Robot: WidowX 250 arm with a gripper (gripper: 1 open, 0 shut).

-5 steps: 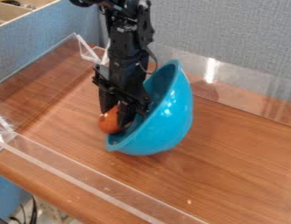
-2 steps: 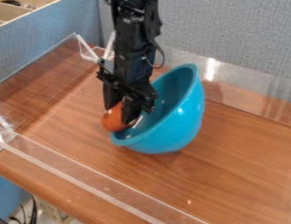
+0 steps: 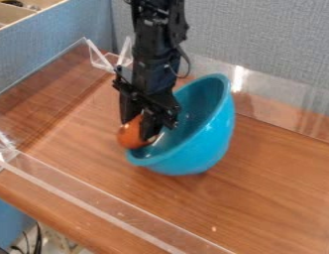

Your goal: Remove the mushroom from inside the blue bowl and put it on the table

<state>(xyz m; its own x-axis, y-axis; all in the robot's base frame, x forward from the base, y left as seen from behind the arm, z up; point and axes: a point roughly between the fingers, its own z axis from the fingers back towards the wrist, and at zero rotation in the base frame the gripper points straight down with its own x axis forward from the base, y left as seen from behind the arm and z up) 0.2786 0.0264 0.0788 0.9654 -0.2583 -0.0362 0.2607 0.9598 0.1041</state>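
We are gripping the orange-capped toy mushroom [image 3: 130, 133] in the black claw [image 3: 145, 123], apparently tilting the glossy teal-blue plastic bowl [image 3: 194, 139] through rim contact.

We see a small orange-capped mushroom [image 3: 132, 133] at the tilted, glossy teal-blue bowl's [image 3: 200, 149] left rim, bowl on the wood-grain table [image 3: 240, 206], back edge beyond.

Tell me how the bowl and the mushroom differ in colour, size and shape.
The bowl is glossy blue, while the mushroom shows an orange-brown cap. The bowl is far larger; the mushroom is small beside it. The bowl is a deep, open hollow, whereas the mushroom's visible cap is rounded. Both are partly hidden by the tool.
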